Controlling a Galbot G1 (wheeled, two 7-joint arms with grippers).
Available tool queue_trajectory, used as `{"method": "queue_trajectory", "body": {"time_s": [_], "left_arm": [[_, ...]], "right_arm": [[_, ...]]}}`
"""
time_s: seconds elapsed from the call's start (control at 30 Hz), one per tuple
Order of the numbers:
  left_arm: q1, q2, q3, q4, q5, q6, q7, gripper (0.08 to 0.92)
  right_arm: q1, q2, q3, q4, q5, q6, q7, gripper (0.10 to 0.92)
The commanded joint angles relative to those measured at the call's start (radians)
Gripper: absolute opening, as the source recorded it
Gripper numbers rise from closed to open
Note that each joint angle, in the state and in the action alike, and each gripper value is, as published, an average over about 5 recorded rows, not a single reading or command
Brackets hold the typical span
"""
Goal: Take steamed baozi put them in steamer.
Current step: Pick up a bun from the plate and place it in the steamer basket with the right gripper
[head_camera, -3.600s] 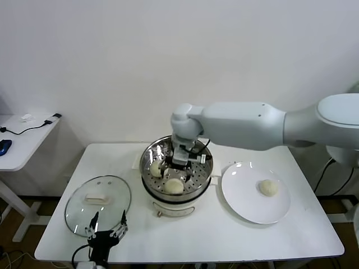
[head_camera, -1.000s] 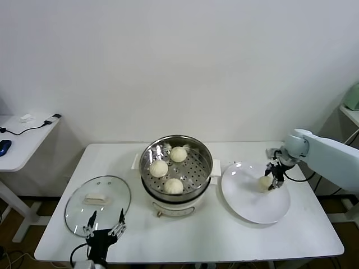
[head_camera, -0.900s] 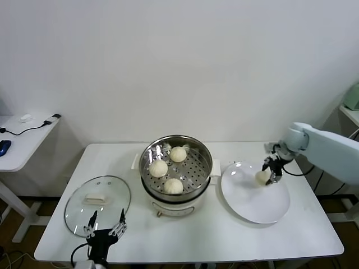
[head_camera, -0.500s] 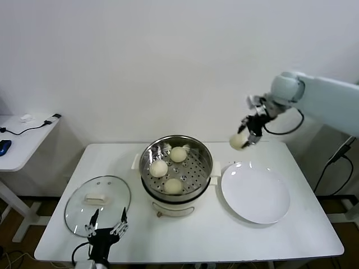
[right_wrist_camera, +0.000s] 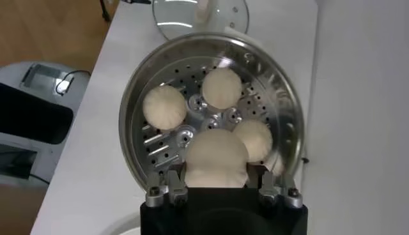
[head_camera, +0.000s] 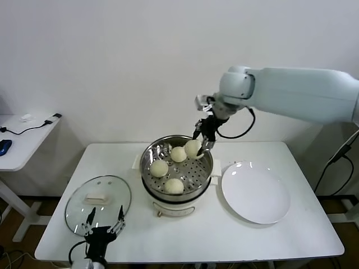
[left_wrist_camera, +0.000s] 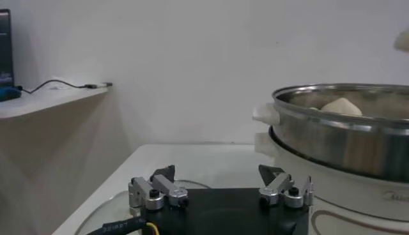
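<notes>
- Stainless steel formed the round steamer, which stood on a white base near the middle of a white bench set against a pale wall.
- Three steamed baozi lay on the perforated tray inside: one toward the robot's left, one at the near edge, and one toward the back.
- The right arm reached in from the robot's right, and the right hand hung above the back right part of the steamer.
- The right hand was clenched on a fourth baozi, held between its fingers above the tray; the wrist view showed this bun pinched between the two jaws, with the pot directly below.
- A white plate lay on the bench just to the right of the steamer.
- A round glass lid with a white handle lay flat on the bench to the left of the steamer.
- The left hand waited at the near left edge of the bench beside the lid, its fingers released and spread wide, grasping nothing.
- A separate white side table with a cable stood farther left.
</notes>
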Motion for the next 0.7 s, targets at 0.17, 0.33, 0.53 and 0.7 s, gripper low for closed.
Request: {"method": "queue_trajectory", "body": {"time_s": [0.17, 0.33, 0.53, 0.7], "left_arm": [[-0.021, 0.002, 0.001, 0.022, -0.005, 0.004, 0.001, 0.823], [-0.026, 0.005, -0.001, 0.028, -0.009, 0.005, 0.002, 0.823], [-0.029, 0.009, -0.001, 0.029, -0.012, 0.005, 0.001, 0.823], [-0.026, 0.010, -0.003, 0.025, -0.014, 0.003, 0.001, 0.823]], "right_arm": [[-0.187, 0.052, -0.040, -0.022, -0.011, -0.078, 0.160, 0.645], [-0.232, 0.046, -0.016, -0.038, -0.026, -0.087, 0.183, 0.645], [-0.254, 0.055, 0.009, -0.054, -0.030, -0.097, 0.215, 0.645], [-0.241, 0.050, 0.024, -0.052, -0.039, -0.080, 0.201, 0.647]]}}
